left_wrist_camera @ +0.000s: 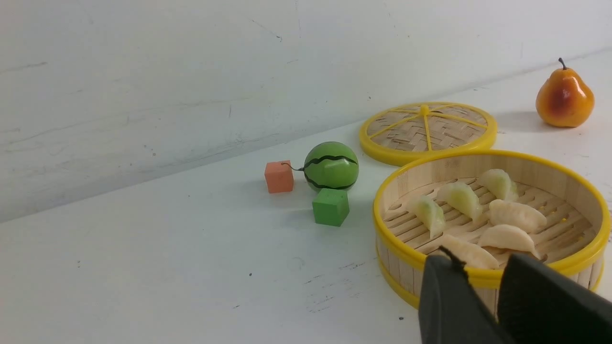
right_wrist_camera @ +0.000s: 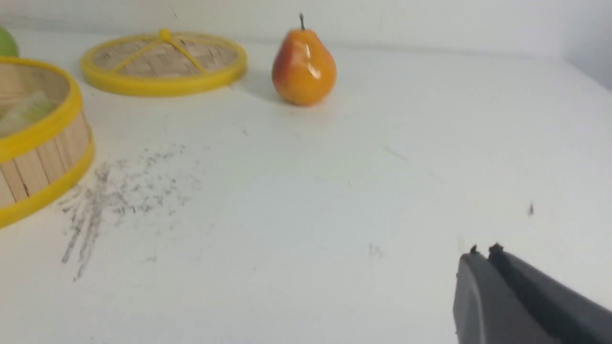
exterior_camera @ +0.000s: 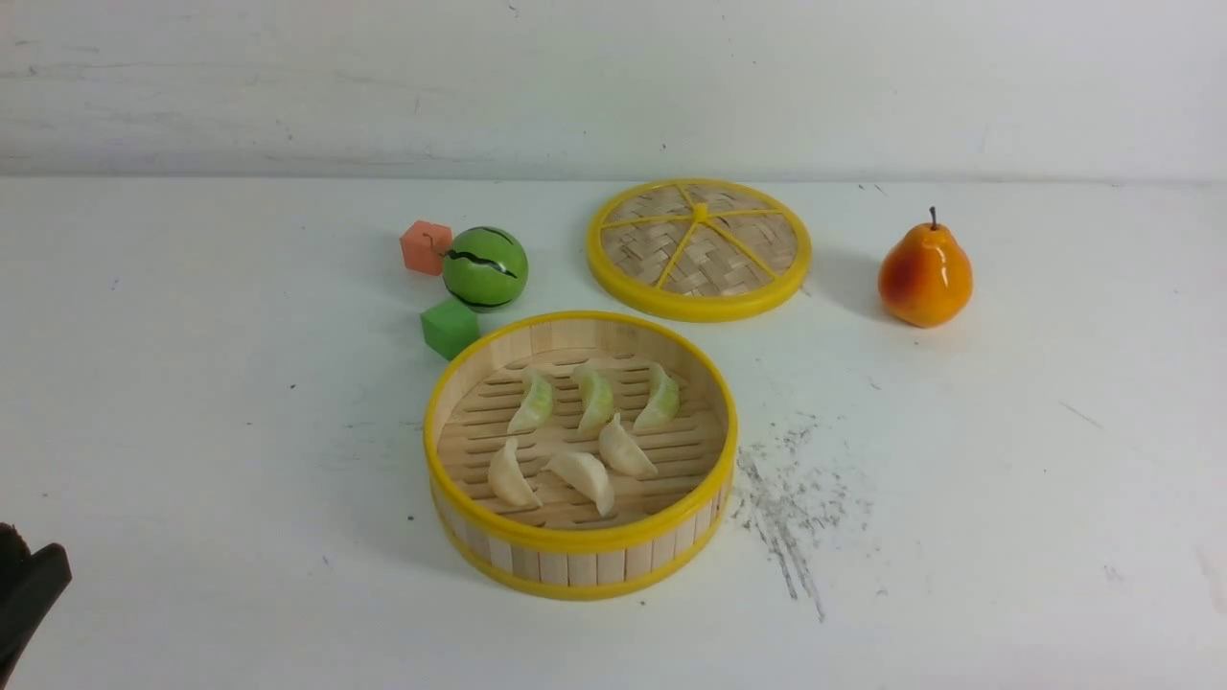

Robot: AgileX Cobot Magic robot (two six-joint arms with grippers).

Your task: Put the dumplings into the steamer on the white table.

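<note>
Black and bare of any load, the left tool (left_wrist_camera: 483, 282) hangs high near the table's front-left corner with its jaws parted a little and nothing between them, while the steamer's (exterior_camera: 575, 541) near rim shows just past its tips in the left wrist view. The right tool (right_wrist_camera: 484, 249) sits over bare table toward the front-right corner, clenched tight on nothing, well apart from everything. All six dumplings lie inside the steamer at the middle of the white table (exterior_camera: 1007, 498): three green dumplings (exterior_camera: 594, 398) in a row on the far side of the slatted floor, three cream dumplings (exterior_camera: 580, 471) nearer the front; none is left out on the table. Behind the steamer, toward the back edge, lie the woven lid (exterior_camera: 700, 249), a toy watermelon (exterior_camera: 485, 268) with an orange cube (exterior_camera: 425, 247) and a green cube (exterior_camera: 449, 328) beside it, and a pear (exterior_camera: 925, 273) toward the right. By my reading the loading step is done and both arms are in the clear. What comes next calls for little: keep the tools off the steamer's rim so nothing gets jostled, and park them.
</note>
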